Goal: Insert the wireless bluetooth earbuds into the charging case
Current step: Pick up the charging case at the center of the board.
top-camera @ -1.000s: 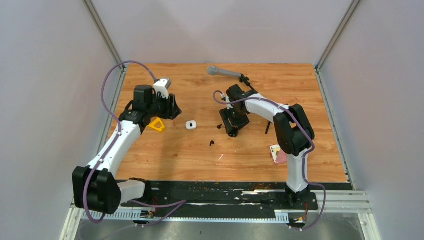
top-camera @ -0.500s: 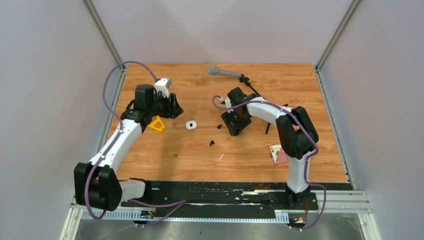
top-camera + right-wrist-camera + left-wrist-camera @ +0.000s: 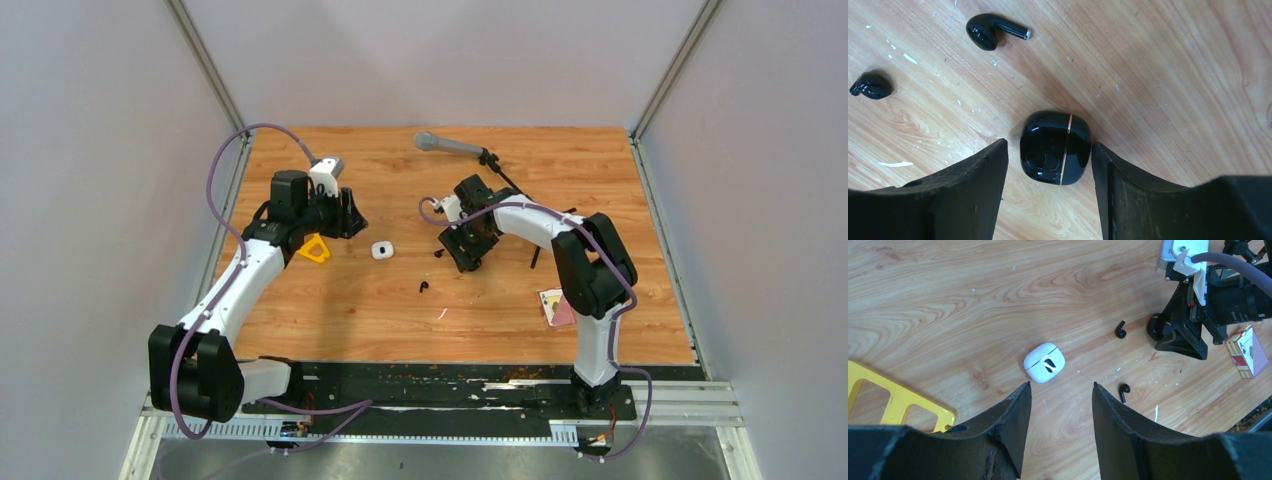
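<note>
A closed black charging case (image 3: 1055,147) with a gold seam lies on the wood between my right gripper's (image 3: 1049,145) open fingers. It sits close to the right-hand finger, and there is a gap to the left-hand one. Two black earbuds (image 3: 993,29) (image 3: 872,85) lie loose beyond it, also seen from above (image 3: 440,253) (image 3: 424,287). A closed white case (image 3: 1044,362) (image 3: 381,250) lies just ahead of my left gripper (image 3: 1060,385) (image 3: 348,215), which is open and empty above the table. No white earbuds show. From above, my right gripper (image 3: 463,256) hides the black case.
A yellow plastic triangle (image 3: 315,248) lies under my left arm. A grey microphone (image 3: 450,145) lies at the back. A red card box (image 3: 555,307) sits at the front right. A thin white sliver (image 3: 441,314) lies on the wood.
My right wrist has shifted slightly left and turned over the black case. The left arm has barely moved. The cases and earbuds stay in place.
</note>
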`<action>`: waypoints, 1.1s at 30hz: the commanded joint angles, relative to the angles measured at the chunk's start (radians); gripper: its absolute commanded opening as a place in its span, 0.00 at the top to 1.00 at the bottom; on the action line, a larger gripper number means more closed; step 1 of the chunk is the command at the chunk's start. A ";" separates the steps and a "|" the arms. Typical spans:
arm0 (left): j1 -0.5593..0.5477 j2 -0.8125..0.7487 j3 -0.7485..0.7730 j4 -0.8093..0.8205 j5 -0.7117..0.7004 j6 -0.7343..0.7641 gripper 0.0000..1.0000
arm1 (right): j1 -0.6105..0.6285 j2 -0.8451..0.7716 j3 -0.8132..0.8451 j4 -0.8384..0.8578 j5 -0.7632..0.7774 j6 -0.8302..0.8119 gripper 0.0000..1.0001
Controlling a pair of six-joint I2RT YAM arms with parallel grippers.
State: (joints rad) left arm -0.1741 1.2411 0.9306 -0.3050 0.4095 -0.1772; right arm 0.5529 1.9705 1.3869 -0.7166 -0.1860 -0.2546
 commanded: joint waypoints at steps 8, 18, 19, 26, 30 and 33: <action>0.007 -0.012 -0.006 0.036 0.025 -0.016 0.45 | 0.001 -0.040 -0.025 0.015 0.021 -0.052 0.47; 0.007 -0.009 -0.008 0.039 0.028 -0.013 0.45 | 0.001 -0.050 -0.049 0.005 -0.009 -0.080 0.56; 0.007 -0.008 -0.009 0.041 0.028 -0.013 0.45 | 0.002 -0.049 -0.047 0.003 -0.016 -0.090 0.65; 0.007 -0.006 -0.001 0.084 0.107 -0.018 0.46 | 0.002 -0.156 0.006 -0.073 -0.054 -0.250 0.89; 0.002 -0.036 -0.030 0.254 0.212 -0.101 0.46 | 0.006 -0.336 0.010 -0.002 -0.089 -0.356 0.91; -0.036 -0.032 -0.022 0.375 0.255 -0.169 0.46 | 0.027 -0.461 -0.009 0.074 -0.134 -0.462 0.90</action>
State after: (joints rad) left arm -0.1780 1.2346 0.9012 -0.1459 0.5568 -0.2440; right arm 0.5552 1.7008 1.3560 -0.7547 -0.2359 -0.5461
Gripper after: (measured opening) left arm 0.539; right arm 0.472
